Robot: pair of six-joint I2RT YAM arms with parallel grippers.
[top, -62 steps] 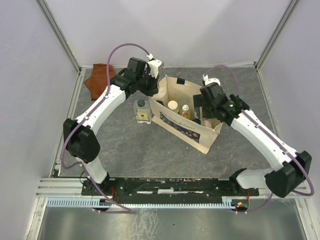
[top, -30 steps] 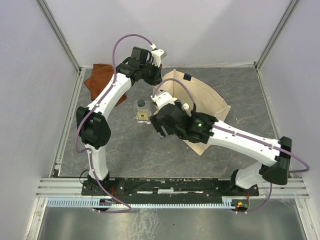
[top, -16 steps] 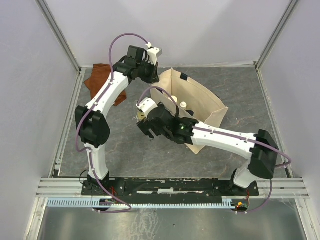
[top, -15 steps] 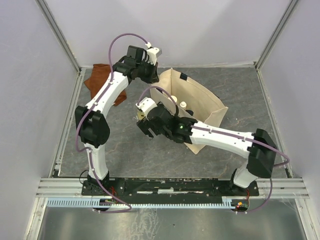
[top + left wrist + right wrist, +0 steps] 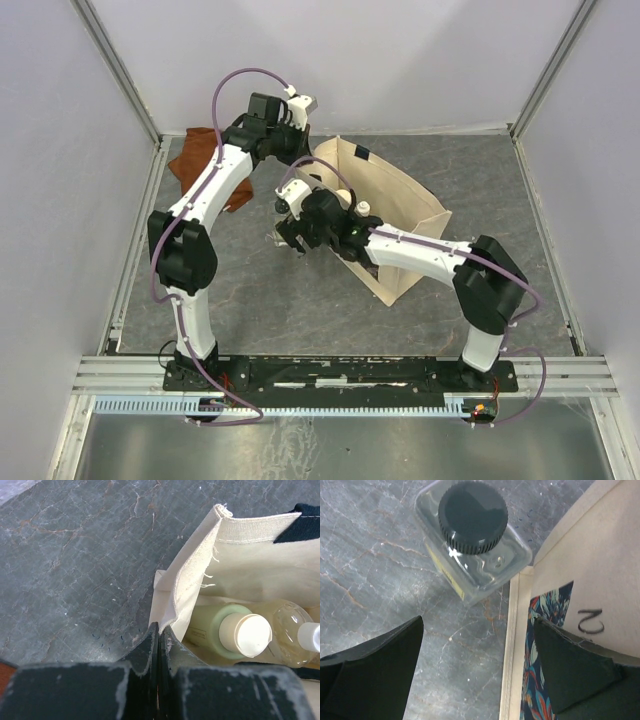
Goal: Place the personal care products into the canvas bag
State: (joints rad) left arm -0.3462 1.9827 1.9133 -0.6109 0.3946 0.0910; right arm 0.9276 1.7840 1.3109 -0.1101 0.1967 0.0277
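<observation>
Your right gripper (image 5: 479, 625), fingers wide apart, hangs over the clear square bottle (image 5: 472, 560) at upper centre, just beside the canvas bag (image 5: 580, 570) (left gripper (image 5: 157, 647) clamped on its rim). Descend off-centre and a finger could snag canvas, toppling the bottle.

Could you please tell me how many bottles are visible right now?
3: an olive-green bottle and an amber bottle inside the canvas bag, and a clear square bottle on the table beside it; others may be hidden inside.
</observation>
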